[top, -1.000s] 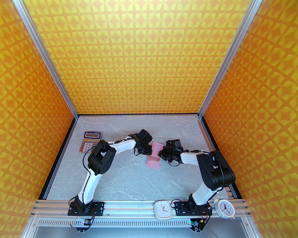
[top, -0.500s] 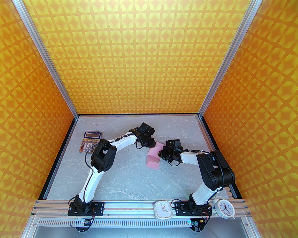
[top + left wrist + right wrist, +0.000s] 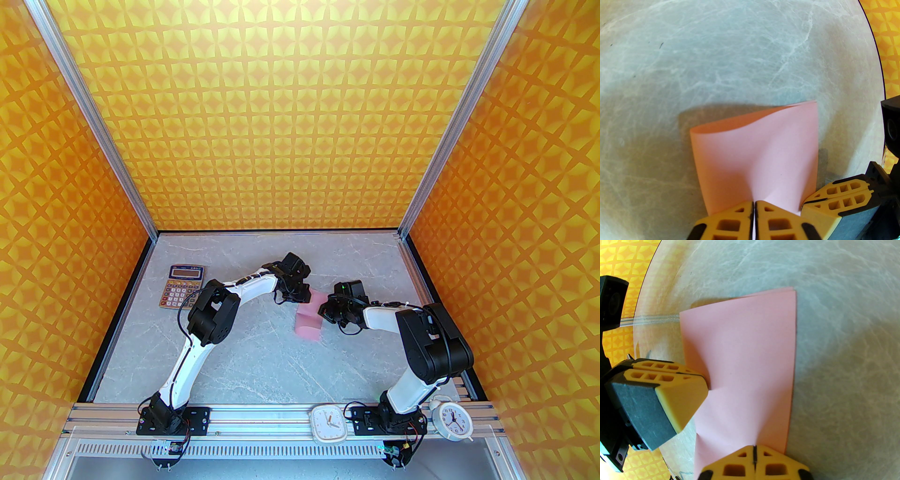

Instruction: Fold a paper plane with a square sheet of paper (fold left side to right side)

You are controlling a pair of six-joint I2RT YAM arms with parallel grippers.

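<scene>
The square sheet of paper (image 3: 308, 323) is pale pink and lies doubled over on the grey table, left half curled loosely onto the right half. Its rounded bend (image 3: 693, 133) stands off the table. My left gripper (image 3: 303, 296) (image 3: 754, 207) is shut and presses down on the folded sheet, and the paper puckers under the fingertips. My right gripper (image 3: 324, 311) (image 3: 754, 452) is shut, its tips resting on the sheet (image 3: 740, 357) at its right edge. The two grippers sit close together over the paper. No folded paper plane is in view.
An orange-keyed calculator (image 3: 182, 286) lies at the far left of the table. Two white clocks (image 3: 328, 424) (image 3: 450, 417) rest on the aluminium rail by the right arm's base. Orange patterned walls enclose the table on three sides.
My left gripper has moved right and slightly away along the folded sheet. The visible pink patch is about as wide as before. The right arm has stayed still.
</scene>
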